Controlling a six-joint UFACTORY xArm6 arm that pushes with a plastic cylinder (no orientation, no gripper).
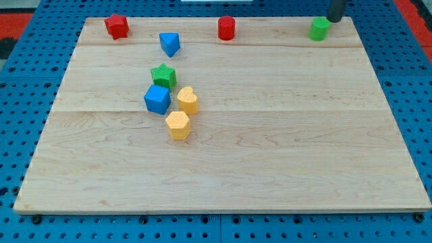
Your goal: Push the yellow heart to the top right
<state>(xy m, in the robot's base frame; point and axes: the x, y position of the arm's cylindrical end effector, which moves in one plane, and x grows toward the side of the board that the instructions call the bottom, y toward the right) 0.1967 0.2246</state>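
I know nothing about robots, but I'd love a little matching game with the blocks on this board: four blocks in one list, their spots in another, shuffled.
Blocks:
1. yellow heart
2. green cylinder
3. red star
4. yellow hexagon

Places:
A. top left corner of the wooden board
B. nearest the view's bottom, in the cluster
C. near the top right corner, beside my tip
D. just right of the blue cube

Pairs: 1-D, 2-C, 3-A, 4-B
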